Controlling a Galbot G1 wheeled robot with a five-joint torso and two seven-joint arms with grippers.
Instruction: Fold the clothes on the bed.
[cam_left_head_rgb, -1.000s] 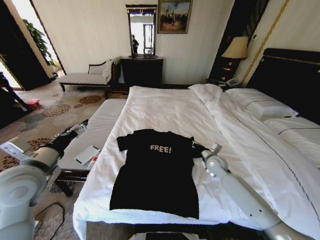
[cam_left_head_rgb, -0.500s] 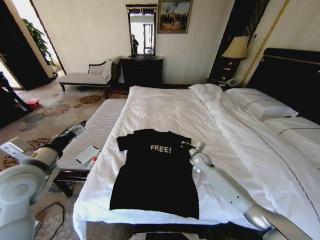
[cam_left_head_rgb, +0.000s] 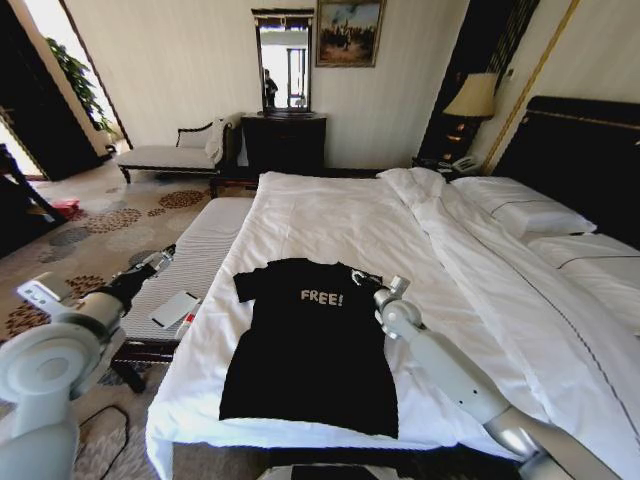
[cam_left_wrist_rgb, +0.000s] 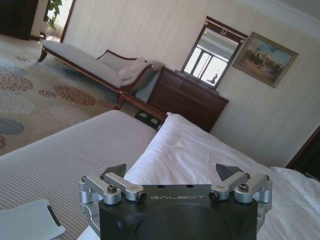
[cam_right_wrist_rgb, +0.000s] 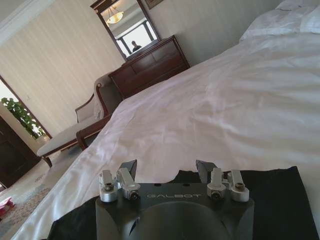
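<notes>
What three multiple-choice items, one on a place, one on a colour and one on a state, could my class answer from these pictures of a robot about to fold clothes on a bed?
1. Where is the right gripper?
A. At the T-shirt's right sleeve, by the shoulder
B. Over the pillows
C. Above the bench

2. What colour is the lettering "FREE!"?
A. Red
B. White
C. Yellow

3. How does the T-shirt lie on the bed?
A. Folded in half
B. Rolled into a bundle
C. Spread flat, front up

Answers:
1. A: in the head view the right arm reaches in to that sleeve, fingers open in its wrist view.
2. B: the letters show white on black cloth.
3. C: both sleeves and the hem lie spread out, with the lettering facing up.

The left gripper hangs open over the striped bench beside the bed.
</notes>
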